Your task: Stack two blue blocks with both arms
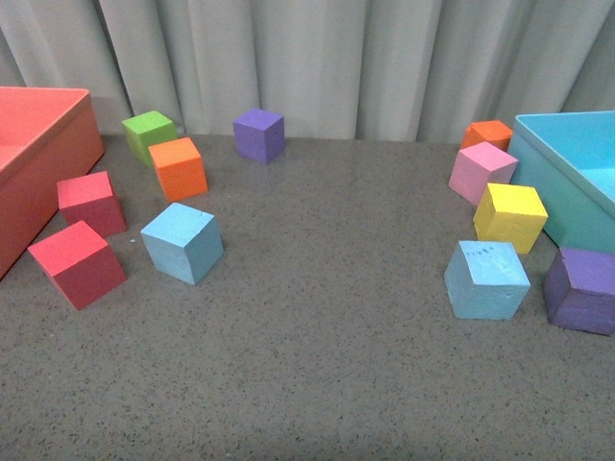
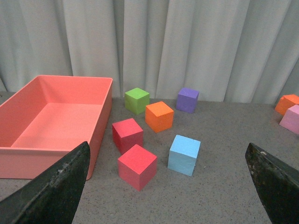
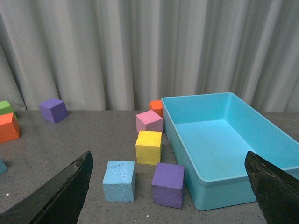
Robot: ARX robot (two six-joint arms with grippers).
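Observation:
One light blue block (image 1: 183,242) sits on the grey table at the left, beside two red cubes; it also shows in the left wrist view (image 2: 184,154). The other light blue block (image 1: 486,279), with faint pen marks on top, sits at the right next to a purple cube (image 1: 582,289); it also shows in the right wrist view (image 3: 119,180). My left gripper (image 2: 168,196) is open and empty, well back from its block. My right gripper (image 3: 168,196) is open and empty, back from its block. Neither arm shows in the front view.
A red bin (image 1: 34,154) stands at the far left, a turquoise bin (image 1: 567,178) at the far right. Red cubes (image 1: 79,263), orange (image 1: 179,168), green (image 1: 149,134) and purple (image 1: 259,134) cubes lie left and back. Pink (image 1: 482,171), yellow (image 1: 509,216) and orange (image 1: 490,134) cubes lie right.

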